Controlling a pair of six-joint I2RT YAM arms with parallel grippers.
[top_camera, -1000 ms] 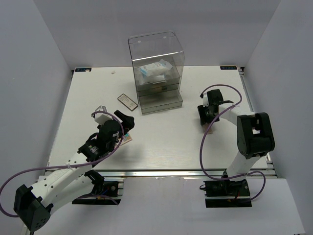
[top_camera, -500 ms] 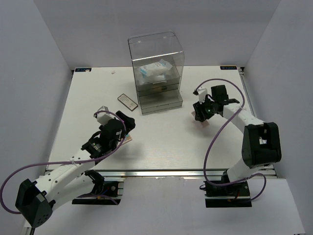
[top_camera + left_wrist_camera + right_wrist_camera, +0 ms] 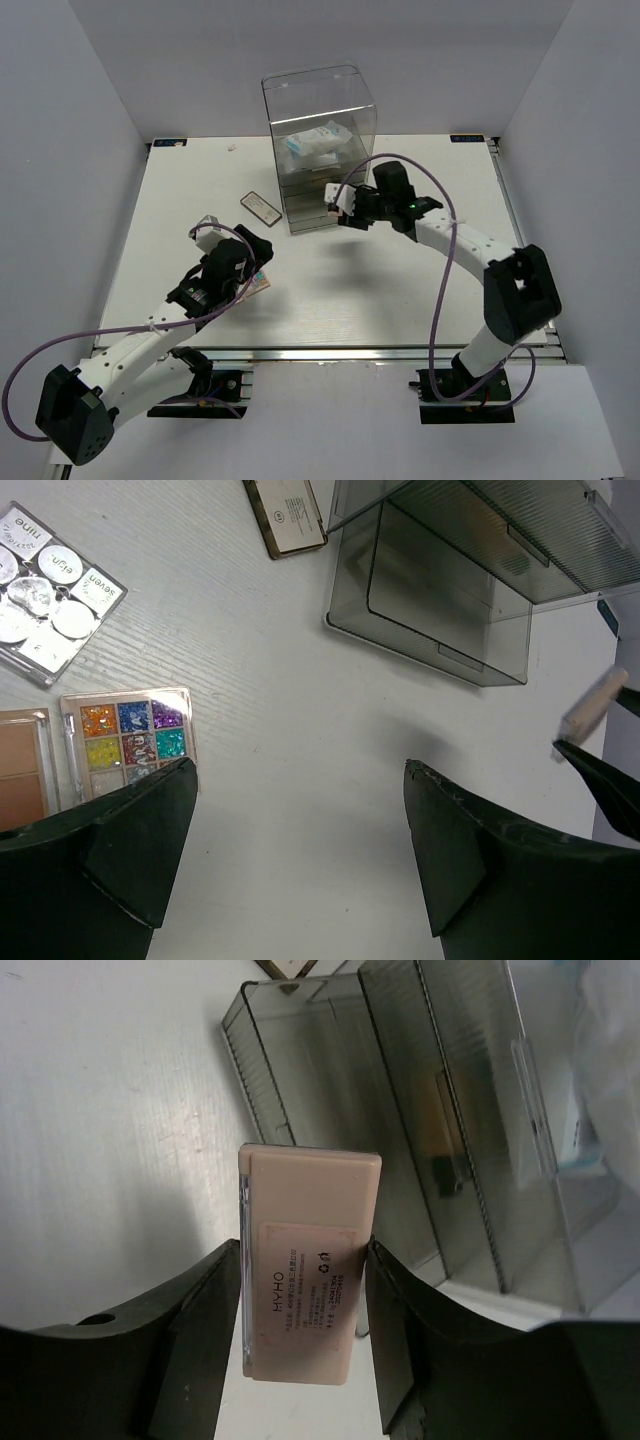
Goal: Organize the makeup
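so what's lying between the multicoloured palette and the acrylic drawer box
Nothing: in the left wrist view the table between the multicoloured palette and the drawer box is bare.

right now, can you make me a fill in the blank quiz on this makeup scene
The peach flat rectangular palette gripped by the right pincer reads ______.
The left pincer, near the multicoloured grid palette, is ______ and empty.
The white-and-blue plastic packet lies ______ the tall clear acrylic drawer box.
In the top view, the dark-framed flat case lies ______ of that box.
Missing words: HYHO; open; inside; left.
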